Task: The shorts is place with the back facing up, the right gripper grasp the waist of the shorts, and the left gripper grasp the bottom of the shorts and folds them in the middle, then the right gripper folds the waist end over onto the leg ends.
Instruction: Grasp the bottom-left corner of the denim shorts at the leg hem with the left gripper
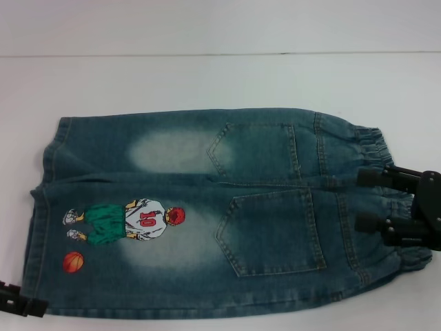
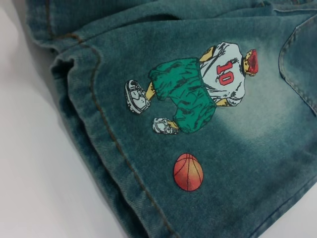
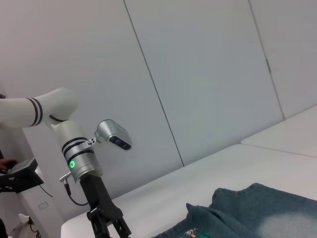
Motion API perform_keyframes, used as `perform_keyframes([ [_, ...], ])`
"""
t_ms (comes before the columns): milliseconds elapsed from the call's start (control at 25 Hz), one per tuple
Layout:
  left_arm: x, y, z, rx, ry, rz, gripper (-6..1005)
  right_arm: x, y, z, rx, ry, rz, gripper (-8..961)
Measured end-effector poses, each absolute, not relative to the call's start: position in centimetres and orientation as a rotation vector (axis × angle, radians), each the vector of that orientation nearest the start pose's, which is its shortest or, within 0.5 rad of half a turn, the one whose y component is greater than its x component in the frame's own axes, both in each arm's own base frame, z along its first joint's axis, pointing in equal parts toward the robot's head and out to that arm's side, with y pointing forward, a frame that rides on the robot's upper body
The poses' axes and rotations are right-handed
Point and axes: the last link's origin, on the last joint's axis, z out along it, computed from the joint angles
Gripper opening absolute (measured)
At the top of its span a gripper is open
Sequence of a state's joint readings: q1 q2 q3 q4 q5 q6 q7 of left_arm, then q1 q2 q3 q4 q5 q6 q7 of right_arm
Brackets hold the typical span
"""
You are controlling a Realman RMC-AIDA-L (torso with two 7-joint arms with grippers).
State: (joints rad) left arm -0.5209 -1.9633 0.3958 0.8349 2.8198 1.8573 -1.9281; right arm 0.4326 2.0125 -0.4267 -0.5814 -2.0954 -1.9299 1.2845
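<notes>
The shorts (image 1: 220, 214) lie flat, back up, on the white worktop (image 1: 207, 76), waistband at 3 o'clock, hems at 9 o'clock. The only readable writing is a red "10" on the cartoon player (image 1: 131, 221). Counted: 2 back pockets, 1 printed basketball (image 1: 73, 262). The right gripper (image 1: 366, 200) has its fingers spread over the waistband. The left gripper (image 1: 21, 300) sits at the 7 o'clock hem corner; it is spread.
</notes>
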Motion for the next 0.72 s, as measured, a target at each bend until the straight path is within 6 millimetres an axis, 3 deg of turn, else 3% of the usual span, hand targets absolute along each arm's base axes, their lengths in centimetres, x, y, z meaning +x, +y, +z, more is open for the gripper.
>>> perform_keyframes([
  [720, -34.0, 27.4, 7.0, -2.661, -1.601, 0.096, 883, 29.3, 26.6, 4.1, -2.744, 0.648, 0.994, 911],
])
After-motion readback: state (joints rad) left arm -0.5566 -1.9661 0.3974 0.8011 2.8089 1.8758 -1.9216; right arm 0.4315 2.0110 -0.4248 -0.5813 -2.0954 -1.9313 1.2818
